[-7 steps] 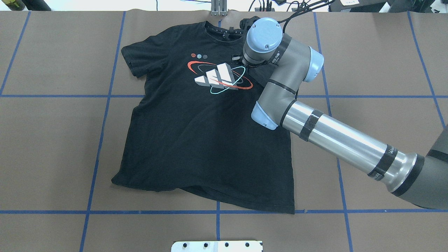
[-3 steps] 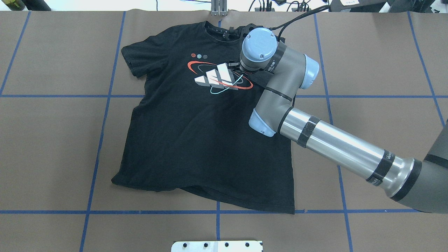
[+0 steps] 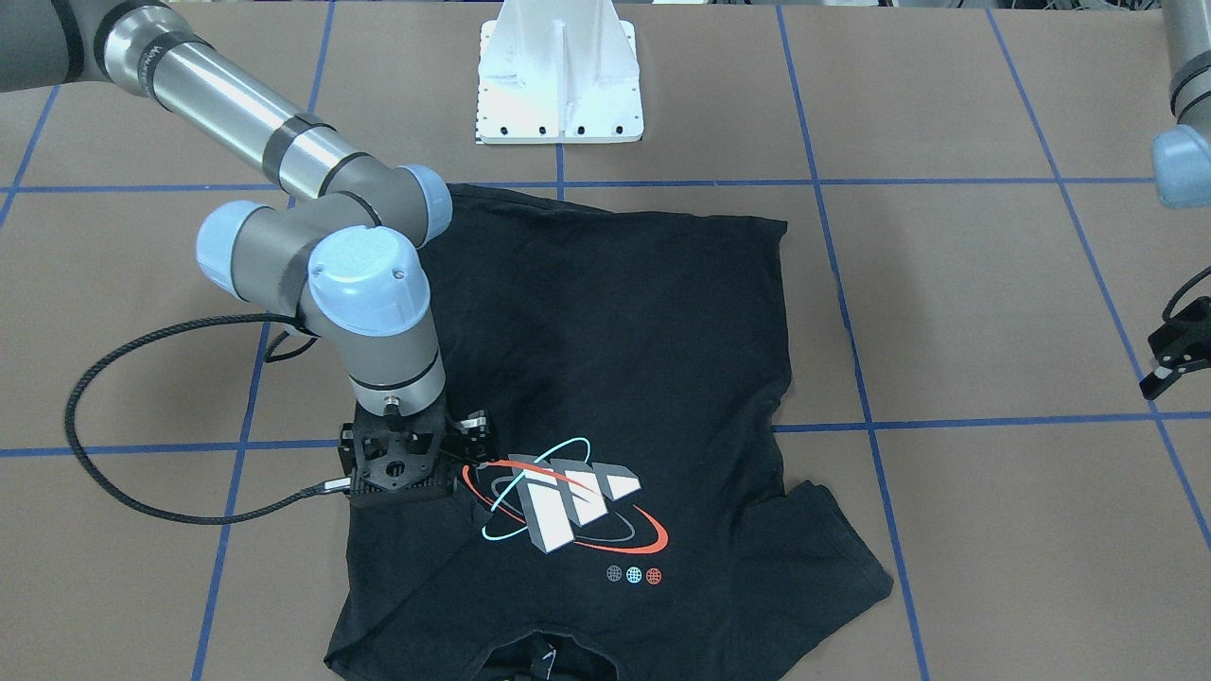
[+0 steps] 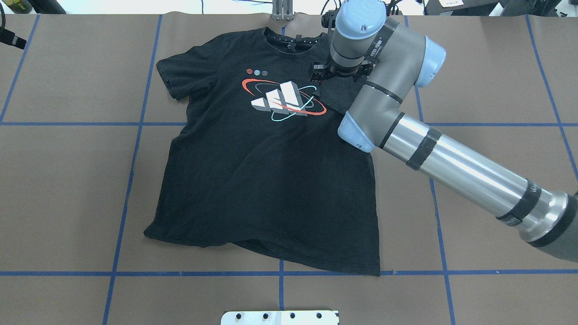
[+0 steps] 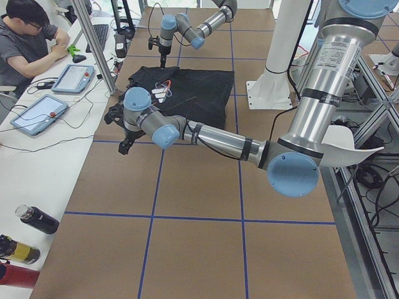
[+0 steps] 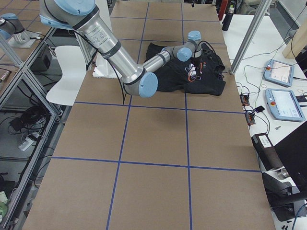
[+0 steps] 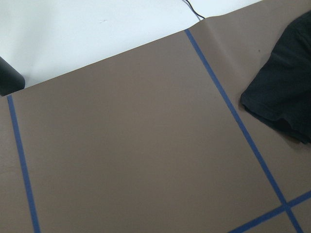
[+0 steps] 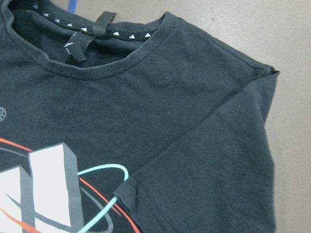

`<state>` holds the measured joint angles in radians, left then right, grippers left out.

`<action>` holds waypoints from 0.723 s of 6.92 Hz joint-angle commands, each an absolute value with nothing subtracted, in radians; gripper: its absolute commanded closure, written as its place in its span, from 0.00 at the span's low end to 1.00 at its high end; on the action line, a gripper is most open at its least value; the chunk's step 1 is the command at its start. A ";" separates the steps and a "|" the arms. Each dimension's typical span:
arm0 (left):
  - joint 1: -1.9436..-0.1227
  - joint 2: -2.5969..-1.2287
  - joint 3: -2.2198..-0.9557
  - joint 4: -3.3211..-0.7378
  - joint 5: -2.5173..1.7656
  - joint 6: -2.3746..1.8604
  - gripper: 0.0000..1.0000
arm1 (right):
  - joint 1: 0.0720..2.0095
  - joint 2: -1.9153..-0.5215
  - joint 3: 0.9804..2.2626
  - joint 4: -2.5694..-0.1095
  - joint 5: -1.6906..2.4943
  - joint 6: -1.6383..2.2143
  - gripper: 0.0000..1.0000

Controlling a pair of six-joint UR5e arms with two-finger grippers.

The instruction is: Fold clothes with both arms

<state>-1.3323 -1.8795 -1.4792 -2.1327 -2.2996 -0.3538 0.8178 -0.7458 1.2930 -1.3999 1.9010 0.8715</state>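
The black T-shirt point(image 4: 262, 180) lies face up on the tabletop point(image 4: 496, 90), and look at the near sleeve point(image 8: 214, 160): it is folded in, its hem corner touching the teal orbit of the print point(image 4: 282, 101). The right pincer point(image 4: 337, 76) hovers just beside the print, above that folded sleeve, with no cloth in it by the look of the wrist view. Whether its jaws stand apart or together, I cannot tell. The left pincer point(image 3: 1171, 364) hangs well apart from the print, over bare tabletop, and its jaws are just as unreadable. I'd call the first sleeve fold laid. Next up, the other sleeve point(image 4: 180, 74), spread flat across the print from the fold, wants bringing in to match.
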 commanded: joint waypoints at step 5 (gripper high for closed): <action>-1.082 -2.139 -1.094 -2.407 -2.019 -0.850 0.00 | 1.041 -1.106 1.560 -1.451 2.146 0.499 0.00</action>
<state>-1.1233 -2.0674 -1.1677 -2.3940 -2.0691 -0.7405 1.0262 -1.0742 1.5502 -1.4620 2.1347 0.5142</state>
